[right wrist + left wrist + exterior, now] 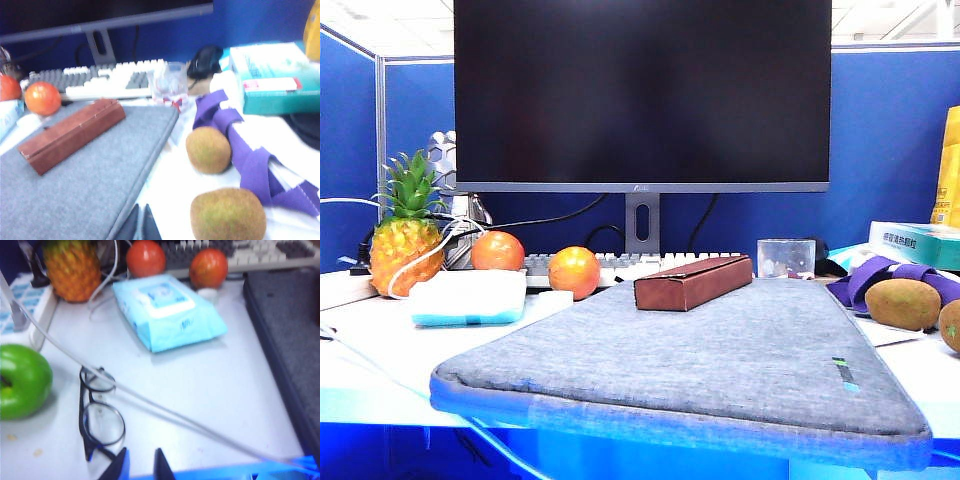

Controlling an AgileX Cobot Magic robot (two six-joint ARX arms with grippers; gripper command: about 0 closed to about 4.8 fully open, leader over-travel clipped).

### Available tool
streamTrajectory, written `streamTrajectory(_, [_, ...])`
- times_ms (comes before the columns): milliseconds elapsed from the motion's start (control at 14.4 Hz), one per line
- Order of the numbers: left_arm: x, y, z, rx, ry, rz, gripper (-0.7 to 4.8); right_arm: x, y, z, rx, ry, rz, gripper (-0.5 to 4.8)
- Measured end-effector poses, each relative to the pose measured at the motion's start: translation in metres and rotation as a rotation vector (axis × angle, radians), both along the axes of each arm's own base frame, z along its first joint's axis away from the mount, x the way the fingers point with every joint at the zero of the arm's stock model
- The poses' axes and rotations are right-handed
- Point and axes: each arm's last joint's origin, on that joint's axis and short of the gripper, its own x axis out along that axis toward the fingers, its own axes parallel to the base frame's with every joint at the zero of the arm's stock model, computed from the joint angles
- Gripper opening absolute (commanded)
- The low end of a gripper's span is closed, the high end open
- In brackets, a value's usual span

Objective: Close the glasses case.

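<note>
Glasses case (692, 281) is lying closed-looking on the far part of the grey sleeve (720, 350), just in front of the keyboard (630, 263), with no cream lining showing in any view, so the lid appears to be down already, though whether it is fully latched I cannot tell. Its long axis is running diagonally across the sleeve, one end pointing toward the nearer orange (574, 271) and the other toward the clear cup (786, 257). Neither arm is showing in the exterior view. The right tool (142, 225) is sitting at the sleeve's near right edge, beside the kiwis (227, 215), with the case lying ahead of it and toward the orange; its fingers are resting close together and holding nothing. The left tool (140, 466) is hanging over bare bench (210, 390) well off the sleeve's other side, near the spectacles (100, 415) and the tissue pack (167, 310), its fingers standing partly apart and empty. Judging by this, the right tool is the nearer one for any final press on the lid.
</note>
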Motion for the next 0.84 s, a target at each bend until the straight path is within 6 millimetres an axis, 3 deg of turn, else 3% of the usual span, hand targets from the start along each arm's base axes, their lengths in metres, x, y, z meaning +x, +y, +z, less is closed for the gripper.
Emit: streamTrajectory(835, [0.0027, -0.0003, -0.0058, 0.015, -0.026, 0.017, 0.81, -0.0001, 0.0, -0.0029, -0.008, 0.029, 0.0, -0.06])
